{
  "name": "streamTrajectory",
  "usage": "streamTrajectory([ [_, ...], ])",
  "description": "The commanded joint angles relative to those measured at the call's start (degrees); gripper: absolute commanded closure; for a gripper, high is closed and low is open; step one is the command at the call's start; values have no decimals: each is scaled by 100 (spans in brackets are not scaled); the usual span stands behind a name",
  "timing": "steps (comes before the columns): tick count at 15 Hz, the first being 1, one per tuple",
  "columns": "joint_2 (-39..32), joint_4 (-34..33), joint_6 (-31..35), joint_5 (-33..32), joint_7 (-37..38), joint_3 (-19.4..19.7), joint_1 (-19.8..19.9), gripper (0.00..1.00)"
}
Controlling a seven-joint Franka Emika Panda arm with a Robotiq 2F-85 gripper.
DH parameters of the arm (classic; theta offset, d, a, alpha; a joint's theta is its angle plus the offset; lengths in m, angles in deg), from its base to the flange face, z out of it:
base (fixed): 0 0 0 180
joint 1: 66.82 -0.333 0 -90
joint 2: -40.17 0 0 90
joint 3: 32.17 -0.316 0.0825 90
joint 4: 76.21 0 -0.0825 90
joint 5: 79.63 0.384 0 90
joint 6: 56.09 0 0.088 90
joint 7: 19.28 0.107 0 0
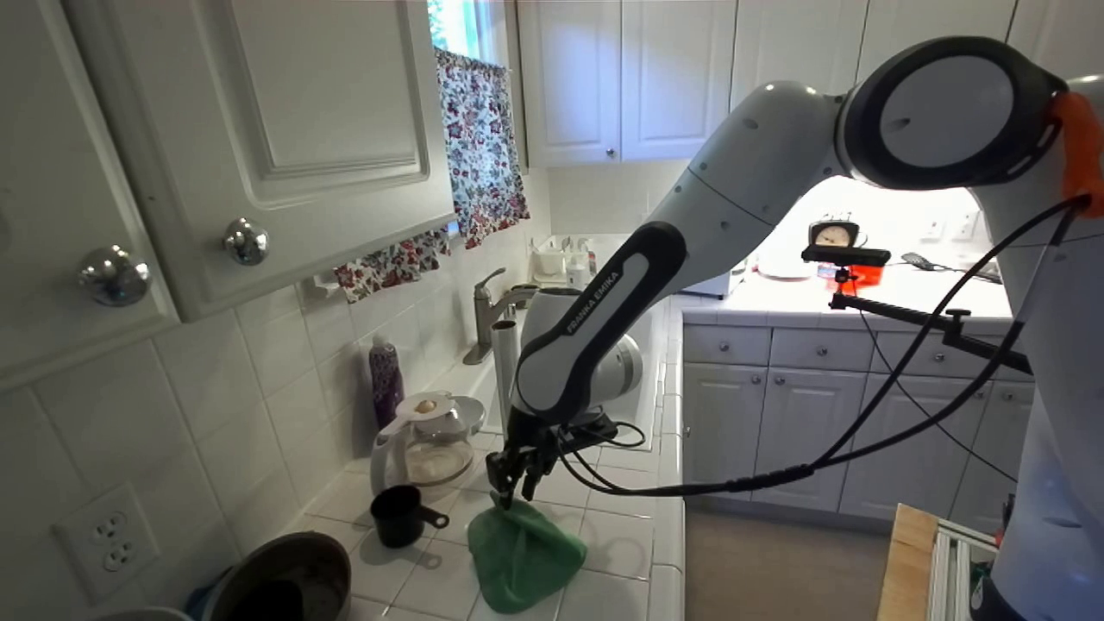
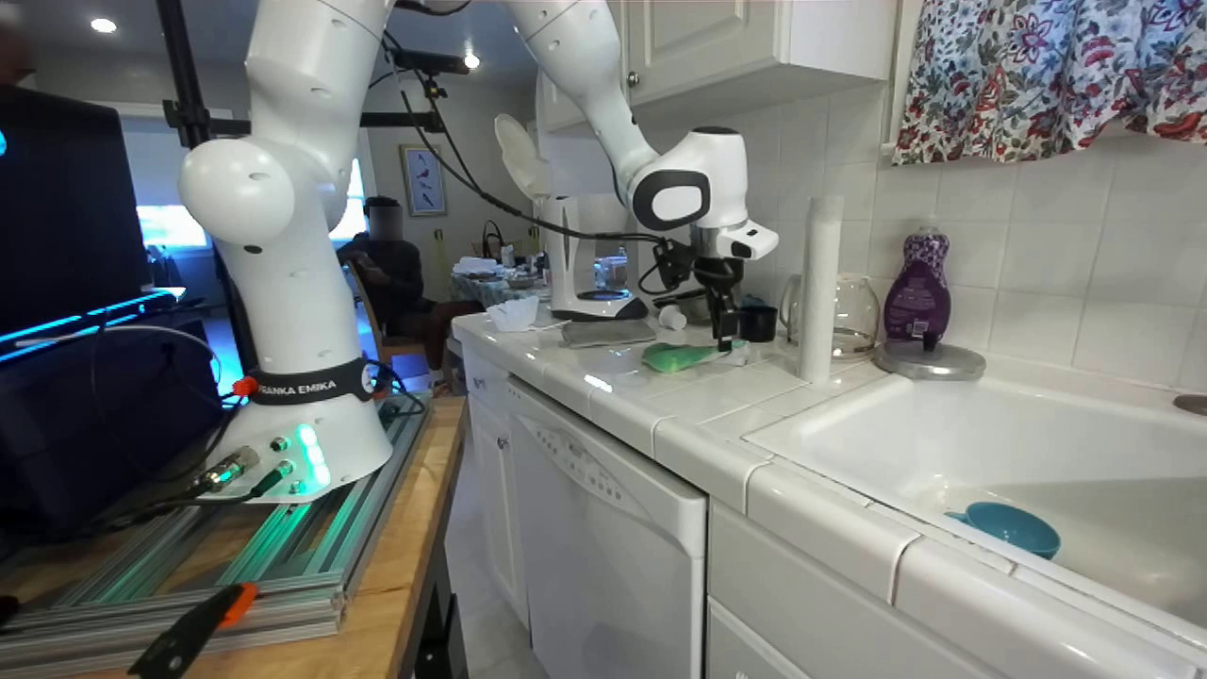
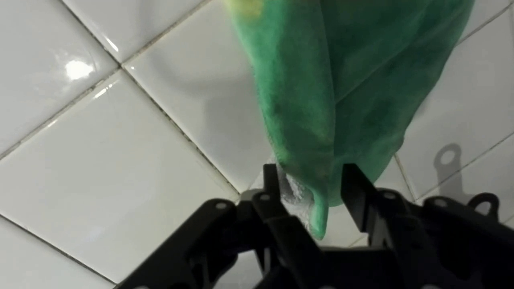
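Nearest me, on the left, hang white cabinet doors [image 1: 345, 86]. Farther off to the right, a green cloth [image 1: 522, 561] lies bunched on the tiled tabletop [image 1: 617, 539]. The tool [image 3: 310, 170] hangs at the cloth's far end, unclenched, its fingers apart on either side of a raised fold. A black handled cup [image 1: 397, 516] sits just left, a glass carafe [image 1: 438, 453] beyond.

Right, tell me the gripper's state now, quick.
Gripper: open, jaws apart with a raised fold of the green cloth between them, not clamped on it.
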Motion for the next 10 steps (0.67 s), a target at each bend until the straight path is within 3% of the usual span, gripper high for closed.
streamTrajectory([
  [1,-168,-196,-52,-199,53,94,-101,84],
  [3,-213,-247,-61,-278,76,122,-138,99],
  [10,-294,-384,-100,-288,68,46,-208,99],
])
